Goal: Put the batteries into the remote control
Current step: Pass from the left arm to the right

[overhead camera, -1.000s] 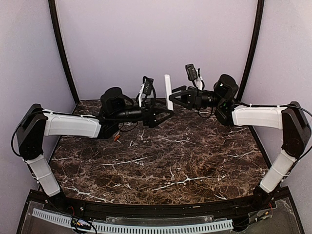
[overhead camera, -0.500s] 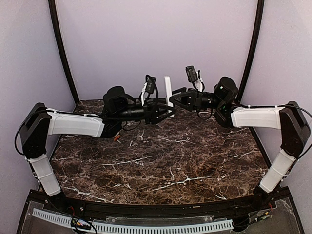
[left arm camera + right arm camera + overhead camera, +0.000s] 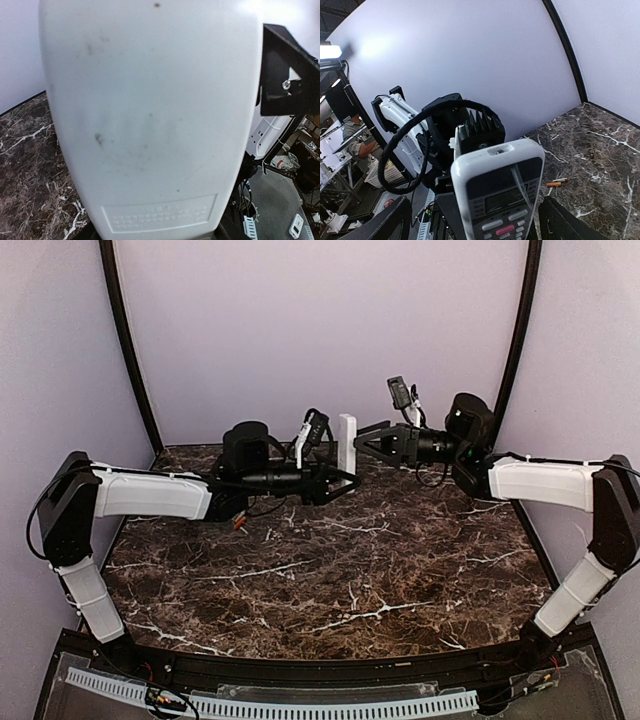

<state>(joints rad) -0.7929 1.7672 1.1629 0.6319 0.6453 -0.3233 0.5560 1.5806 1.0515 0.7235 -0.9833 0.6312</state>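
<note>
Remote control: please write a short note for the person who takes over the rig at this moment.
Left claw: shut on the lower end of the remote control, held upright in the air, plain back toward the left wrist camera.
Right claw: open, empty, its fingers on either side of the remote without touching it.
Batteries: lying on the table, near the left arm.
Done: the remote is lifted and in the left claw.
Left: pick up the batteries, probably with the right claw, and load them.
</note>
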